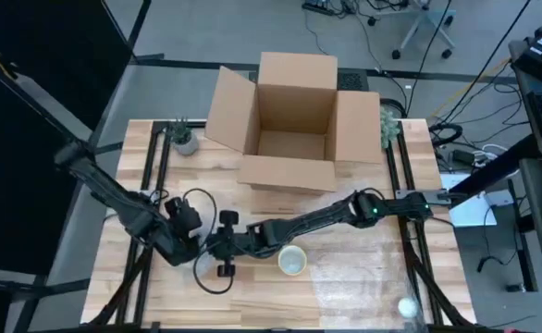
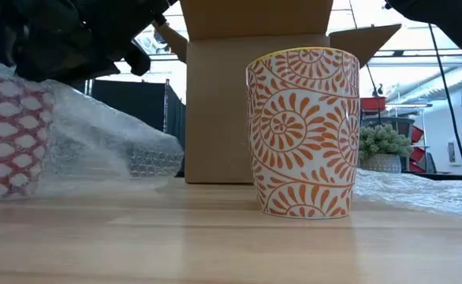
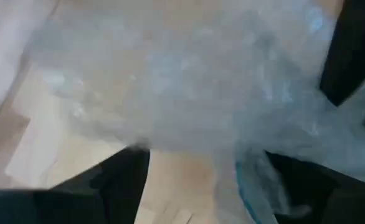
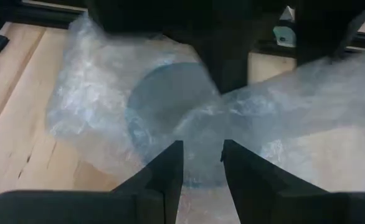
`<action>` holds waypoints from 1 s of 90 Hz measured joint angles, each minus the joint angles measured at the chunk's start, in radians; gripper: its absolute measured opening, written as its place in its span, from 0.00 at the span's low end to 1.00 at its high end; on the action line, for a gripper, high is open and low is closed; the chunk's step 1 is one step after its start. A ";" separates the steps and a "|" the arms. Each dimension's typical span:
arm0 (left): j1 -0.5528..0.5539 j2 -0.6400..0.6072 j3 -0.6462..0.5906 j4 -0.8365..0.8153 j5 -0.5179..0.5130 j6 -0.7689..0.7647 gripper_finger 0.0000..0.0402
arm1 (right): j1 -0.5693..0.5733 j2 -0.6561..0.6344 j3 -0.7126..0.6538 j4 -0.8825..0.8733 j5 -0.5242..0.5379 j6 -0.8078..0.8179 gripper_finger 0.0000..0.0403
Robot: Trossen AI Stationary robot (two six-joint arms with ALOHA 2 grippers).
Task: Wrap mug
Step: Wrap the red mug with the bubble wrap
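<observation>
Bubble wrap (image 4: pixel 139 112) could slip off the wrapped mug (image 2: pixel 14 142), since the right tool (image 4: pixel 201 165) pinches only a thin fold of it. The left tool (image 1: pixel 223 248) meets it near the counter's (image 1: pixel 363 287) middle; its jaw state is unclear. An unwrapped patterned mug (image 2: pixel 303 132) stands beside them. Behind sit an open cardboard box (image 1: pixel 289 120) and two small plants (image 1: pixel 184 137).

Both arms reach low toward the table's middle, the left gripper (image 1: pixel 190 242) and right gripper (image 1: pixel 227 244) meeting nearly tip to tip. The right fingers (image 4: pixel 170 163) stand narrowly parted (pinching clear film between them).
</observation>
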 joint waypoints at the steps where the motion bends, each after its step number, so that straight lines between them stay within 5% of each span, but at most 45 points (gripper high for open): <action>1: 0.000 0.005 -0.003 0.006 0.002 0.000 0.67 | 0.000 0.000 0.000 0.000 0.000 0.000 0.25; 39: 0.001 0.079 -0.019 0.112 0.024 0.020 0.67 | 0.004 -0.058 -0.002 0.031 0.001 -0.081 0.25; 59: -0.004 0.080 -0.002 0.110 0.043 0.080 0.67 | -0.015 0.016 0.000 0.084 0.003 -0.051 0.25; 90: -0.014 0.014 0.205 -0.159 0.077 0.123 0.67 | -0.027 0.027 0.002 0.060 0.004 -0.032 0.25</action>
